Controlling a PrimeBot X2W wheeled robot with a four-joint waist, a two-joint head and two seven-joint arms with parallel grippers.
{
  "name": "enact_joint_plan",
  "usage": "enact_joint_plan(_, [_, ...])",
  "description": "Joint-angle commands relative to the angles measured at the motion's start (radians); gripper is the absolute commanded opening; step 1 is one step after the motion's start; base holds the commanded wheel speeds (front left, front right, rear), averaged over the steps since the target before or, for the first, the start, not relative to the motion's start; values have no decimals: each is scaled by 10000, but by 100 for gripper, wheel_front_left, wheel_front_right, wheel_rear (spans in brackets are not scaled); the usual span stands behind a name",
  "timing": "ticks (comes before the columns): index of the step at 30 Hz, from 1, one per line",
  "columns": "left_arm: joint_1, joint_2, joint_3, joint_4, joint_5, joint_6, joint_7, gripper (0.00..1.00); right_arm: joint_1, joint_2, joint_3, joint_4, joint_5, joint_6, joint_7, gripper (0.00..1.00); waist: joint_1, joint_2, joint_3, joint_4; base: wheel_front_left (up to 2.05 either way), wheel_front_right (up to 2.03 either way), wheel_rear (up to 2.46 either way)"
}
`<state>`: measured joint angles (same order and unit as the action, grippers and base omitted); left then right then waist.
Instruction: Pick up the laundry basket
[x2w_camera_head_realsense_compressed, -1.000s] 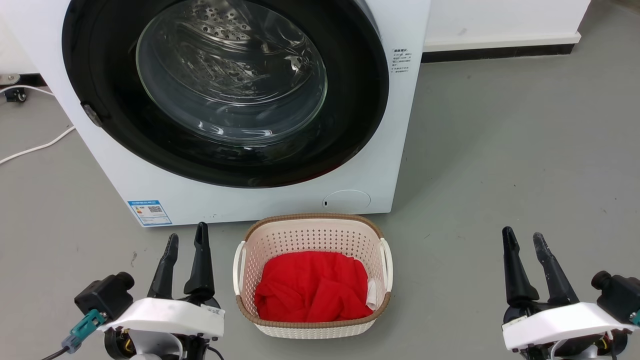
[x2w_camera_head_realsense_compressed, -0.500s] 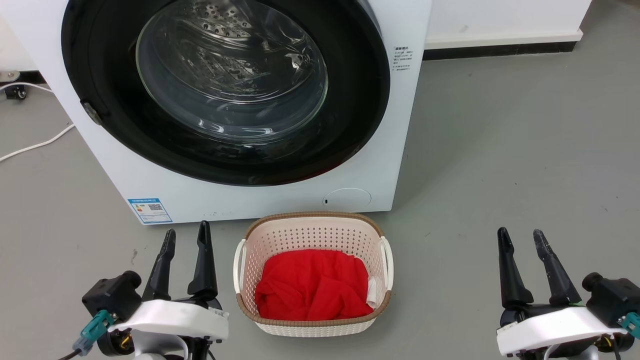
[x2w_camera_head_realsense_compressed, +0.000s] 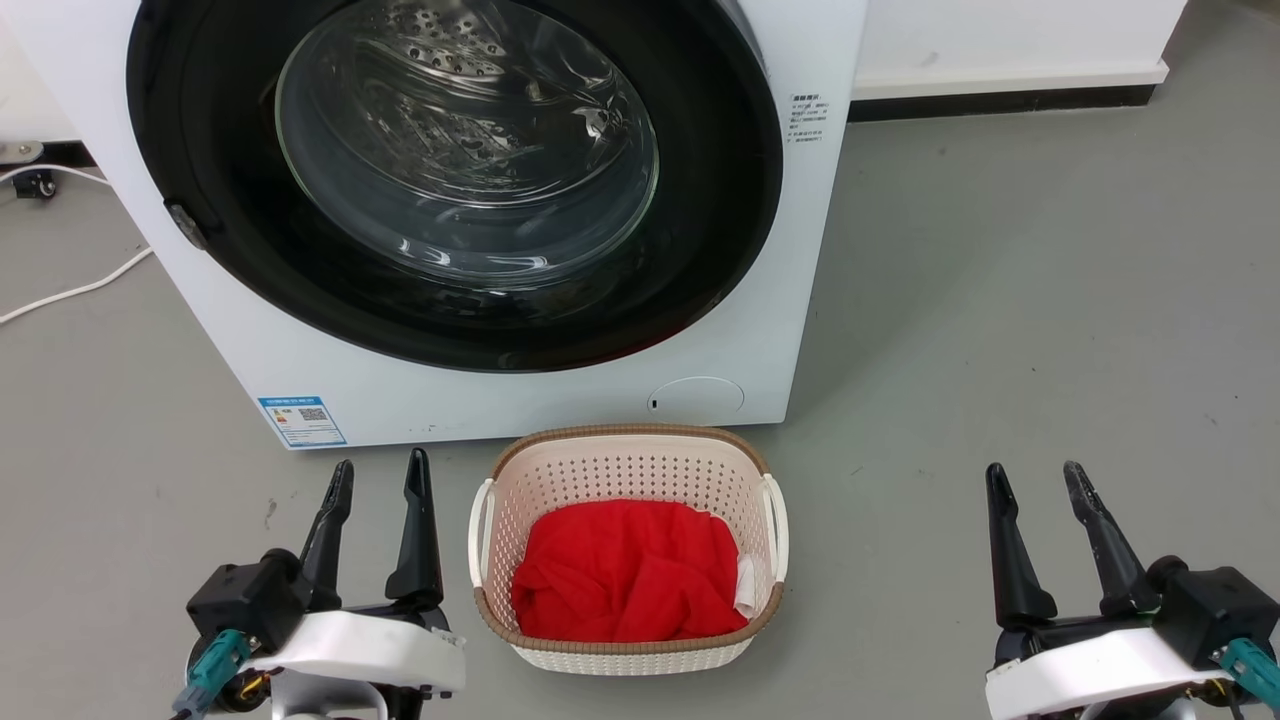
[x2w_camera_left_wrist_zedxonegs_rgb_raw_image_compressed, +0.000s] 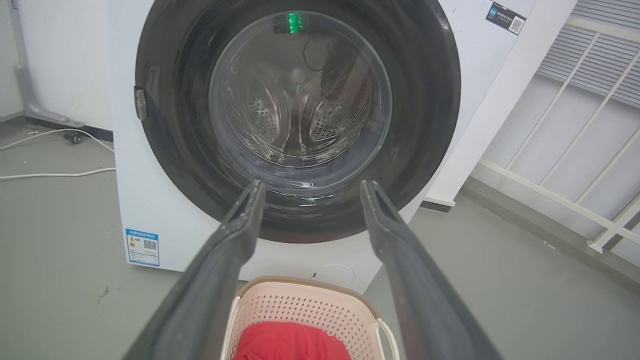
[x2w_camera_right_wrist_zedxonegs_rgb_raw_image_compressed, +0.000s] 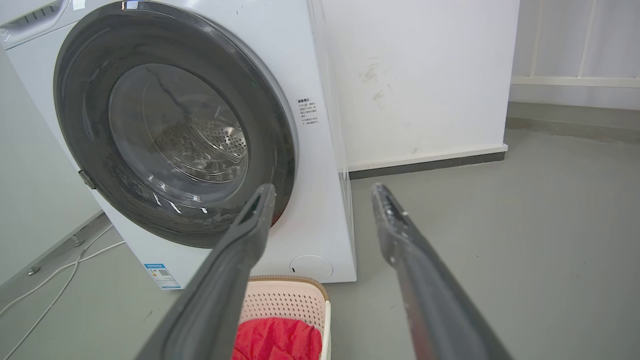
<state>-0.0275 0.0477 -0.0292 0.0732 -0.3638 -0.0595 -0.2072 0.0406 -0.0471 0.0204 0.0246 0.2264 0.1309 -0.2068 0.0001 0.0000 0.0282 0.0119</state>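
laundry basket (x2w_camera_head_realsense_compressed: 628, 470) sits on the grey floor (x2w_camera_head_realsense_compressed: 1000, 300) just in front of the washing machine (x2w_camera_head_realsense_compressed: 760, 330), red cloth (x2w_camera_head_realsense_compressed: 620, 570) inside. left gripper (x2w_camera_head_realsense_compressed: 381, 462) just beside the basket's left side, fingers spread, holding nothing. right gripper (x2w_camera_head_realsense_compressed: 1033, 468) well off to its right, also spread and empty.

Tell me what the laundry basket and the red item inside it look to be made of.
The laundry basket: probably moulded plastic, matte cream, given the regular punched holes; its brown rim seems only to imitate weave. The red item: soft cloth, matte, given its folds and creases.
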Motion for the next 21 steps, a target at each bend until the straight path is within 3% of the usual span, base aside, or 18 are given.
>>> enact_joint_plan(1, [92,36,-15,-27,269,47,-109,100,85,-46,7,-115,-277,-3,-103,100,-1,0,-8,2,0,0,0])
enact_joint_plan(21, [247,37,-106,198,1687,259,-473,100,269,-50,-12,-70,-1671,-3,-480,100,-1,0,-65,72,0,0,0])
